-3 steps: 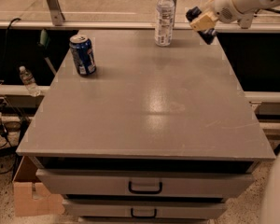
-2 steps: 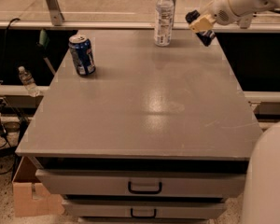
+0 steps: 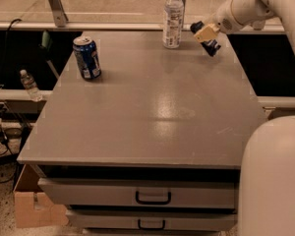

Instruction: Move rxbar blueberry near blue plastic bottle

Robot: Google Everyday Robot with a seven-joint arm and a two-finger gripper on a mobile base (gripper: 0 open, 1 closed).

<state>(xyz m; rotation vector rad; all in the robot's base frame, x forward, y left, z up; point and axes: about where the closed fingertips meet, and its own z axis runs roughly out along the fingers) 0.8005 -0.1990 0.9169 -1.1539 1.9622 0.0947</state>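
Though it seems light, the flat navy wrapped bar (image 3: 212,47), clamped in the gripper (image 3: 207,37) above the far-right corner of the table (image 3: 137,112), looks slippery: pinch mid-length.

Grey table (image 3: 152,117), can (image 3: 87,58), bottle (image 3: 173,18), hand (image 3: 209,39) above far corner

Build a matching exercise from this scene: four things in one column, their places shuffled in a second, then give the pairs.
Things
1. blue plastic bottle
2. blue soda can
3. gripper
4. small clear bottle

Places
A. off the table, lower down on its left
B. over the table's far right part
C. on the table, far left
D. at the table's far edge, right of centre

Pairs: 1-D, 2-C, 3-B, 4-A
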